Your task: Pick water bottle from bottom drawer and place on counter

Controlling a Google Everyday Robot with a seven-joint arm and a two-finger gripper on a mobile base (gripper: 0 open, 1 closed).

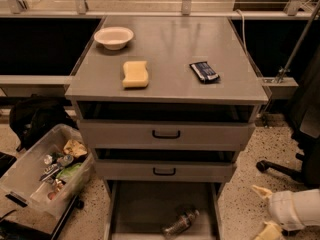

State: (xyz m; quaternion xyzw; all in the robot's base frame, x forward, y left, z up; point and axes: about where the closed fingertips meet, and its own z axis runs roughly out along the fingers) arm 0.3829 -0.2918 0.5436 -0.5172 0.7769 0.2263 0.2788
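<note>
The water bottle (181, 223) lies on its side on the floor of the open bottom drawer (140, 209), toward the front right. The counter (170, 59) is the grey top of the cabinet above. My gripper (264, 210) is at the lower right, outside the drawer and to the right of the bottle. Its pale fingers (261, 191) stand apart with nothing between them.
On the counter sit a white bowl (114, 37), a yellow sponge (135, 74) and a dark blue snack packet (204, 71). Two upper drawers with black handles (166, 134) are pulled partly out. A clear bin of trash (47, 170) stands left; a chair base (280, 168) right.
</note>
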